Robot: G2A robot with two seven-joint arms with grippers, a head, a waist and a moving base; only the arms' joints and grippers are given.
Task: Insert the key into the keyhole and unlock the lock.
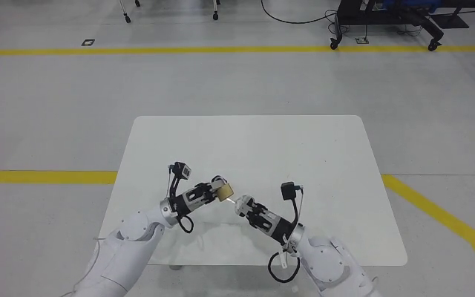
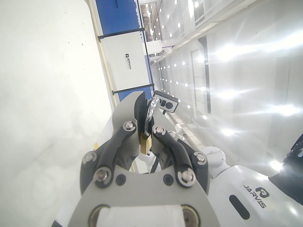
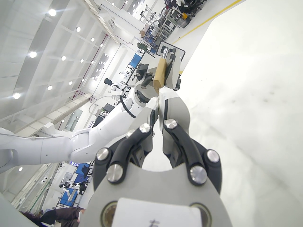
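Observation:
A brass padlock (image 1: 224, 191) with a silver shackle (image 2: 151, 107) is held well above the white table (image 1: 297, 148), near its front edge. My left gripper (image 1: 214, 190) is shut on it; its shackle sits between the fingers. My right gripper (image 1: 241, 206) comes in from the other side, fingers pressed together (image 3: 158, 96) right at the lower end of the padlock (image 3: 159, 75). A thin pale sliver, the key (image 1: 233, 198), bridges the gripper and the lock; most of it is hidden between the fingers.
The rest of the white table carries nothing. Yellow floor lines (image 1: 223, 50) run behind and beside it, and a wheeled cart (image 1: 386, 22) stands far back on the floor.

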